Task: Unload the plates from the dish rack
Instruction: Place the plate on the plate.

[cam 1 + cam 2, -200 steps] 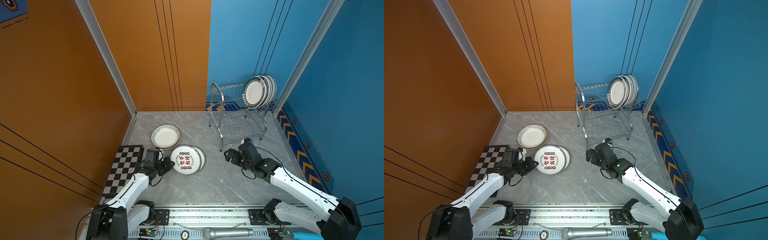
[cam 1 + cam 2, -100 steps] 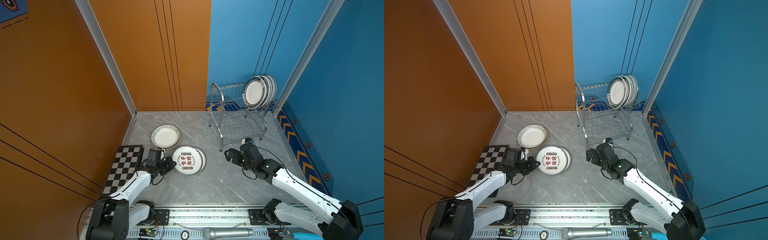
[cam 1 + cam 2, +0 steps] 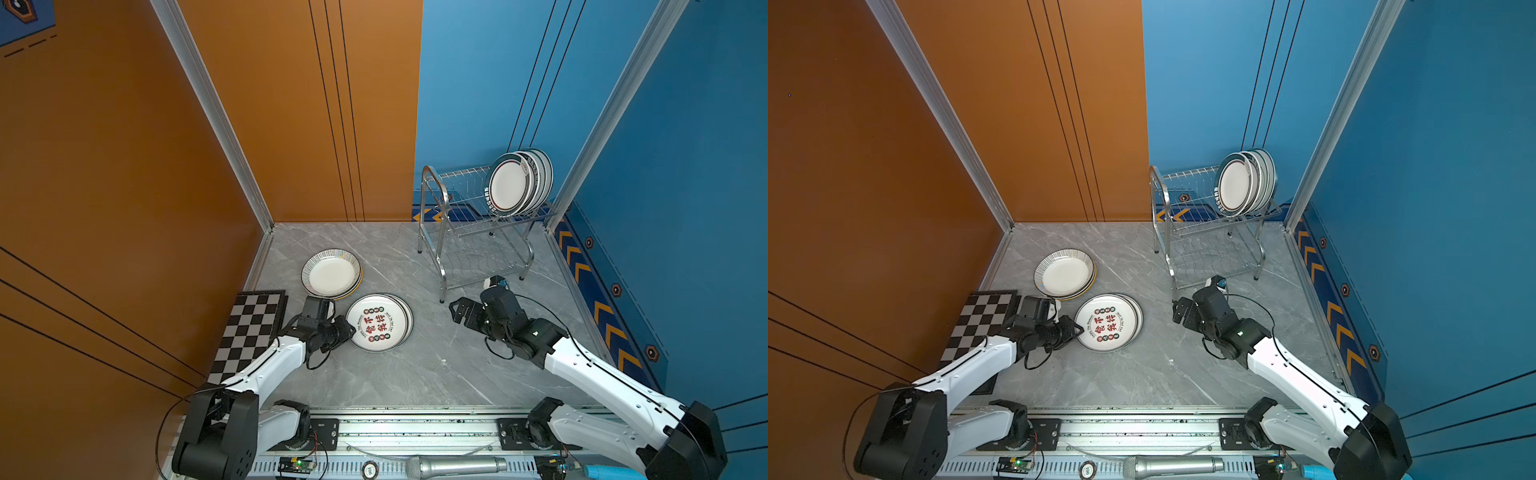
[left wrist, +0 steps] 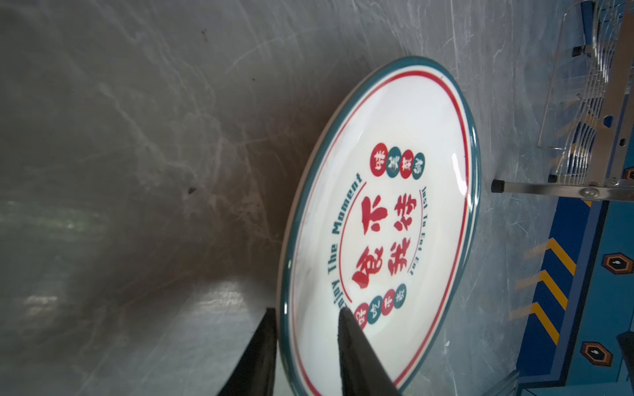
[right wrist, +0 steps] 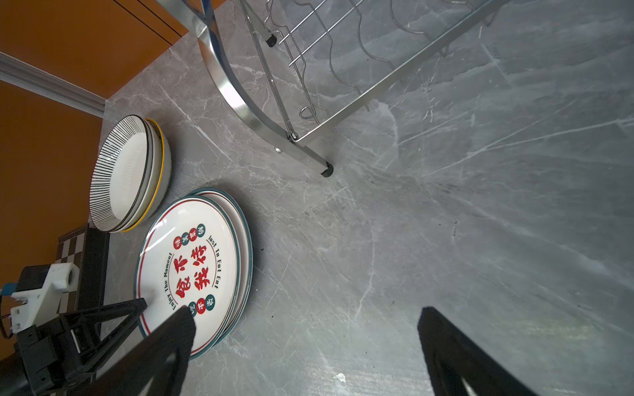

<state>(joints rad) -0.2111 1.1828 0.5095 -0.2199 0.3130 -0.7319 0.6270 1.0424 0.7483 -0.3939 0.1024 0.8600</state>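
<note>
My left hand has its jaws parted on either side of the rim of the round white plate printed with red Chinese characters. 1 finger is over the plate's face and 1 is outside the rim, and I see no clamp on it. That plate lies on a second like it on the grey marble desk, left of centre in both top views.

My right hand is wide open and empty, low beside the front leg of the shiny steel wire dish rack. The white plates with dark-banded rims not yet unloaded stand on edge, packed tight, on the rack's top shelf at upper right of the frame.

If I draw my left hand back without clearing the rim, a finger could drag the top plate off its partner. My wrist could also bump the black-and-white chequered board or the stack topped by the finely striped white plate. A careless rise of my right hand could knock the rack and tip the upright plates. Because they sit so close, gripping 1 may pull its neighbour out too.

Only the left wrist view shows my fingers straddling the rim; in the top views my wrist hides it. The right wrist view, like the top views, shows the 2 printed plates lying offset and a yellow rim under the striped plate. It misses the racked plates, which only the top views show.
</note>
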